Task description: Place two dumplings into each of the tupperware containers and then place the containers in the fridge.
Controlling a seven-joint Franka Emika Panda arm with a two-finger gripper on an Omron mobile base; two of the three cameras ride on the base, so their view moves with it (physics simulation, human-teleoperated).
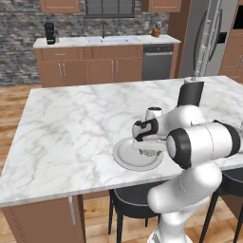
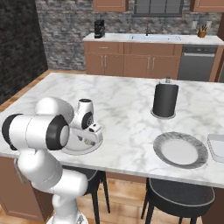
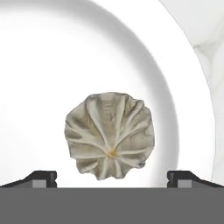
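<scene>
One dumpling, a beige lump with a pleated top, lies on a round white plate. My gripper hangs straight above it, open, with one dark fingertip on each side of the dumpling and not touching it. From the base views, the gripper is low over this plate, near the island's front edge. A pale tupperware container sits cut off at the right edge of the island. The fridge stands at the back right, doors partly open.
A second round grey plate lies on the marble island, left of the container. A tall black canister stands further back. Dark stools sit under the front edge. Dishwasher and sink counter line the back wall.
</scene>
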